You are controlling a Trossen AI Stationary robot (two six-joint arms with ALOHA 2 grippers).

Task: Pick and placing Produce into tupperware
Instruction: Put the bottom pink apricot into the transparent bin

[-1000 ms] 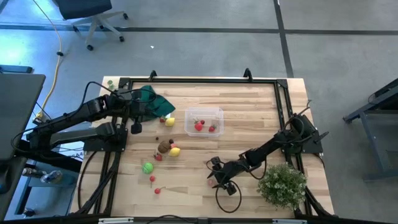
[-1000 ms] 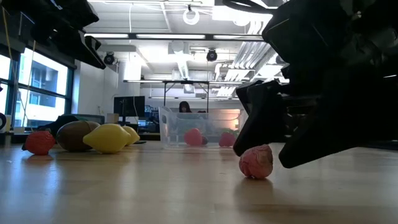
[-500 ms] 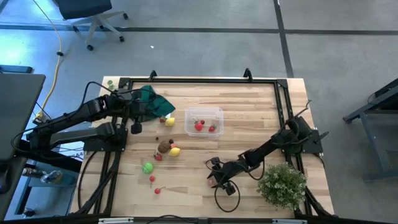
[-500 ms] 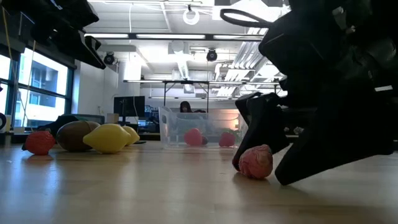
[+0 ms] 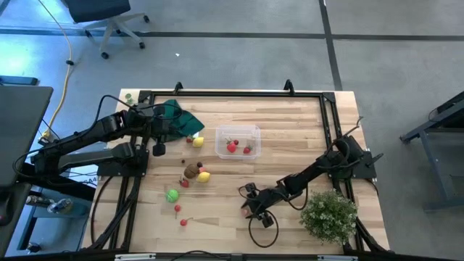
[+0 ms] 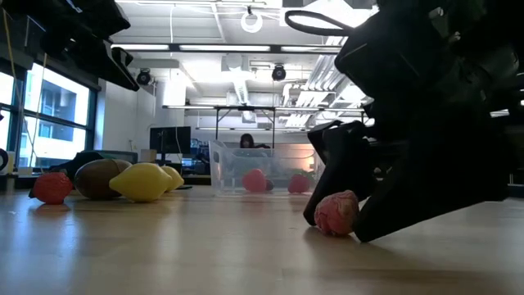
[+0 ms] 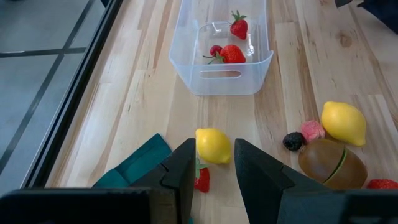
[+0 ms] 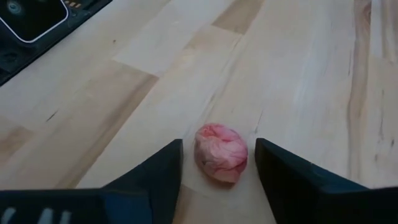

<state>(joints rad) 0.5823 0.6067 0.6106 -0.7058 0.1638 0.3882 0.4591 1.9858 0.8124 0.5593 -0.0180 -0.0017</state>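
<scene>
Down near the front of the wooden counter, the right end effector is lowered around a small pink, wrinkled piece of produce. In the right wrist view its two dark fingers stand apart, one on each side of the pink piece, with a thin gap of bare wood visible on both sides, so they bracket it without clamping. The low view shows the same pink piece resting on the counter, sitting between the dark fingers whose tips reach the wood.

The tupperware stands near the middle of the counter, well apart from the right end effector. It holds red strawberries; the left wrist view shows three red pieces inside it.

The left end effector hovers at the counter's left rear, beside a dark green cloth. Its fingers are apart and grip nothing; a small yellow lemon lies on the counter just beyond the gap between them, and a red piece lies close by it.

Other produce is scattered left of the tub: a second lemon, a brown kiwi, a dark berry, and a green piece nearer the front. A bushy potted plant sits at the front right corner.
</scene>
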